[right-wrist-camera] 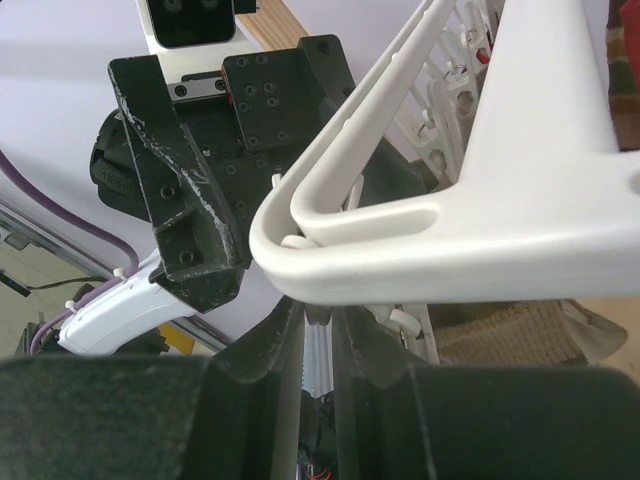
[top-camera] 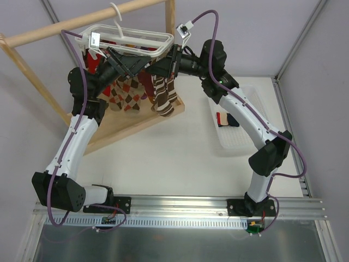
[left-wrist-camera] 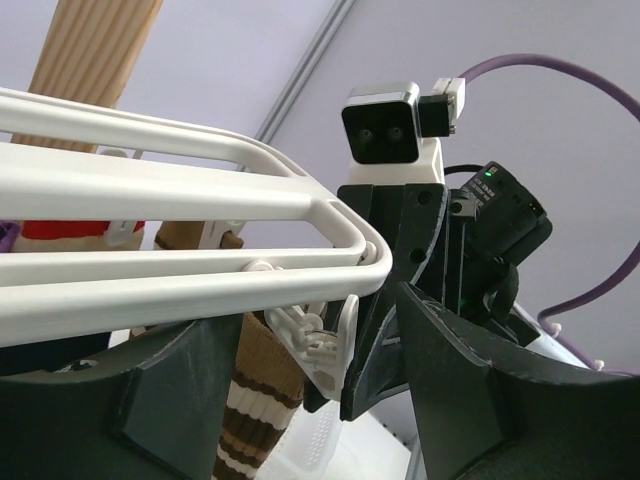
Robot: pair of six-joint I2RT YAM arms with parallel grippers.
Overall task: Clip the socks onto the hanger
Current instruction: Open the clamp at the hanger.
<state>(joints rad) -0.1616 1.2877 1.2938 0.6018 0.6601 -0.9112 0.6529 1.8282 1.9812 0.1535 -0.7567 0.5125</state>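
Observation:
The white hanger (top-camera: 136, 41) hangs by its hook from the wooden rail (top-camera: 71, 27). A red sock (top-camera: 92, 61), brown-red argyle socks (top-camera: 126, 95) and a brown-white striped sock (top-camera: 163, 98) hang from it. Both grippers are up under its right end. My right gripper (right-wrist-camera: 318, 320) is shut on a dangling white clip (left-wrist-camera: 335, 350) under the frame's corner (right-wrist-camera: 480, 230). My left gripper (left-wrist-camera: 312, 335) is open and empty, its jaws wide either side of that clip and the striped sock (left-wrist-camera: 255, 400). A red sock (top-camera: 221, 119) and a navy sock (top-camera: 233, 121) lie in the basket.
The white mesh basket (top-camera: 232, 144) lies on the table at the right, under my right arm. The rail stand's wooden base (top-camera: 136, 123) and slanted post (top-camera: 30, 76) stand behind and left of my left arm. The left gripper shows in the right wrist view (right-wrist-camera: 190, 200).

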